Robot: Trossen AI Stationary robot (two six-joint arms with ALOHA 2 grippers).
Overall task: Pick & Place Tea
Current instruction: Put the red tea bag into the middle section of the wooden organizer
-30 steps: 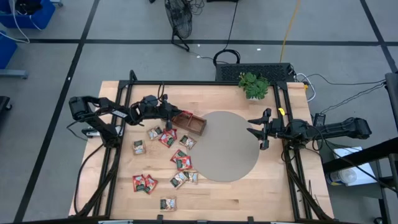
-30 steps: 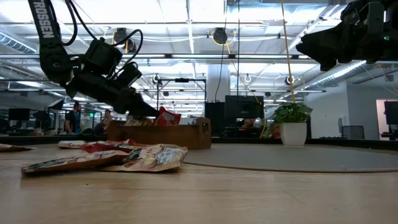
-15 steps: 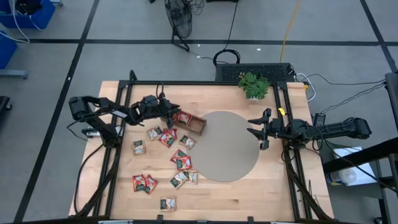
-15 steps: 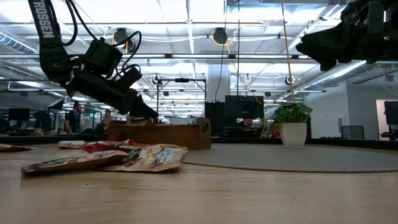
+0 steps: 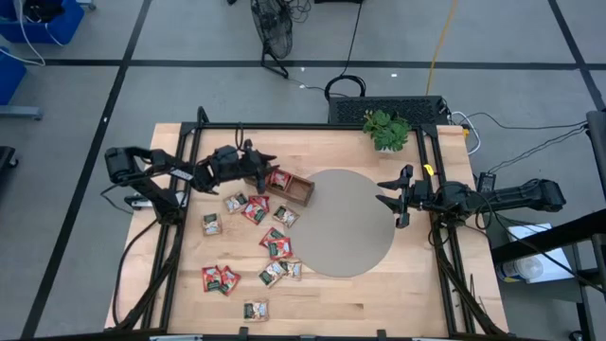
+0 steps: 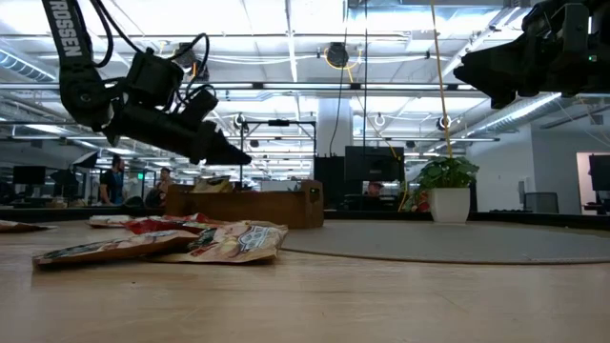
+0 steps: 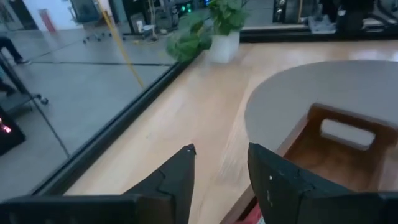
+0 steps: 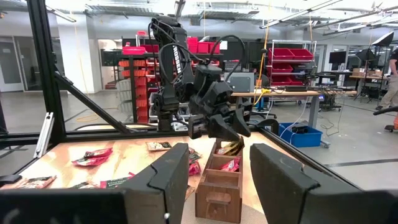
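- Left pincer (image 5: 264,167) hangs open and empty above the tray (image 5: 290,187).
- A few sachets (image 8: 230,165) sit inside; many sachets (image 5: 254,210) wait on the worktop (image 5: 417,284).
- Right pincer (image 5: 386,194) open, idle.

Red and green tea sachets (image 5: 254,210) lie flat, scattered on the wood.

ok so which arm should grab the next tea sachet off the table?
Left. Its claw is open and empty above the tray, beside the loose tea sachets. The right claw hangs open across the round mat, far from them.
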